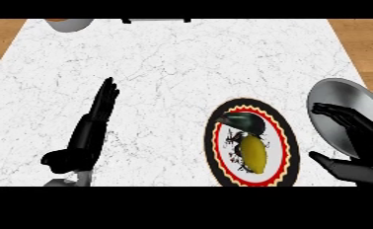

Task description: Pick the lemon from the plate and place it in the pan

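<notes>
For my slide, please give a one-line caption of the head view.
Lemon on the plate; right hand open over the pan, left hand resting open.

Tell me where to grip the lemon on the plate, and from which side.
Grip the lemon across its narrow middle, coming from above. It lies flat on the plate, long axis running roughly top to bottom of the view, so its long sides are free. The right hand, open over the pan, is nearest.

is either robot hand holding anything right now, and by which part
Nothing is held. The left robot hand and right robot hand are open; the lemon lies untouched on the plate.
</notes>
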Robot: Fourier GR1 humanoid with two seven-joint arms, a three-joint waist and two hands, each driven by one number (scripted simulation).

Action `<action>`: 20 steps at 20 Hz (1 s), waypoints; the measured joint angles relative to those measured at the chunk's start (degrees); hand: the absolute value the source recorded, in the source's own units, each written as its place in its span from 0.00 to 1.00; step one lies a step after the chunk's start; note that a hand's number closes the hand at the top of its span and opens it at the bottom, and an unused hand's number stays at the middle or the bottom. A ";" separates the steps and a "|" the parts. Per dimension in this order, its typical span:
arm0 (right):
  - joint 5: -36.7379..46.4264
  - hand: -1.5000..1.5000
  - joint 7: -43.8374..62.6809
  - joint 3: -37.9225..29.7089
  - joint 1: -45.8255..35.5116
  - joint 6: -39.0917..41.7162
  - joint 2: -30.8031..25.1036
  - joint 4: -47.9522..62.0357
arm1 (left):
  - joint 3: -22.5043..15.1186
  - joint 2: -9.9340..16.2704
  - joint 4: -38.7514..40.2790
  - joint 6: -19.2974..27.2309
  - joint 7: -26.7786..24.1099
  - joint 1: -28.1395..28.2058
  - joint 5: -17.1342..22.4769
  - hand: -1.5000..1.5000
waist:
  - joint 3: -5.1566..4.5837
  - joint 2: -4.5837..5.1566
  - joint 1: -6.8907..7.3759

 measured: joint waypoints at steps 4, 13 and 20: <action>5.14 0.00 -4.46 -2.21 3.02 0.94 -3.38 -1.01 | -0.25 -0.58 -0.12 -1.92 0.49 0.08 0.69 0.50 | -0.03 0.03 0.53; 14.89 0.00 6.31 0.91 -0.48 2.23 -8.75 -8.43 | 0.36 -2.15 1.79 -3.43 0.63 -1.70 -0.07 0.50 | -0.11 0.13 1.45; 26.26 0.00 18.90 10.71 -6.17 4.96 -10.91 -12.17 | 0.83 -2.71 3.50 -4.74 -0.30 -2.37 -0.20 0.50 | -0.14 0.23 2.08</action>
